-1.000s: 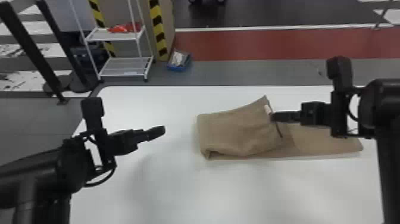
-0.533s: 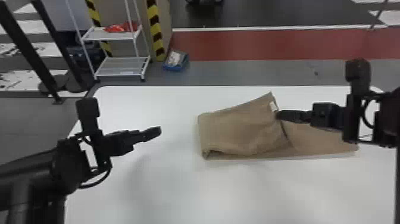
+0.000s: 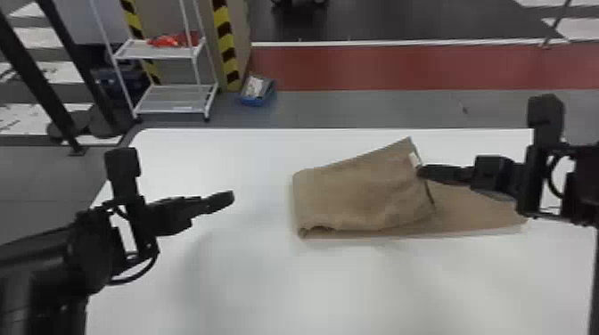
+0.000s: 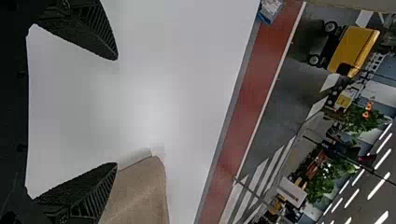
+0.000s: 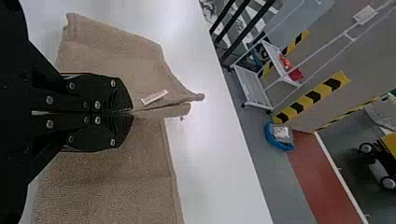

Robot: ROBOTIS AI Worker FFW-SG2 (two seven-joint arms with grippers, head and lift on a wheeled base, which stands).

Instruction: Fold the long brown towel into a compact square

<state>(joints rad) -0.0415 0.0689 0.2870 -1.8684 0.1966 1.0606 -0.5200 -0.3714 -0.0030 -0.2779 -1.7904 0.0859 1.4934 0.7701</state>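
Observation:
On the white table lies the brown towel (image 3: pixel 361 191), its left part folded over toward the right, with a flat single stretch running on to the right. The right gripper (image 3: pixel 421 171) is at the folded flap's raised edge, by a white label; in the right wrist view the right gripper (image 5: pixel 130 112) is shut on the edge of the towel (image 5: pixel 116 56). Left of the towel, apart from it, the left gripper (image 3: pixel 229 198) hangs over the table. In the left wrist view the left gripper (image 4: pixel 116 112) stands open with nothing between its fingers, a towel (image 4: pixel 140 193) end beyond the lower one.
The white table (image 3: pixel 249 276) reaches under both arms. Behind it on the floor stand a white rack (image 3: pixel 165 96) and a blue bin (image 3: pixel 257 91), beside a post with yellow and black stripes.
My right gripper has shifted slightly to the right, drawing the towel's flap edge along with it. The left arm has moved very little, if at all.

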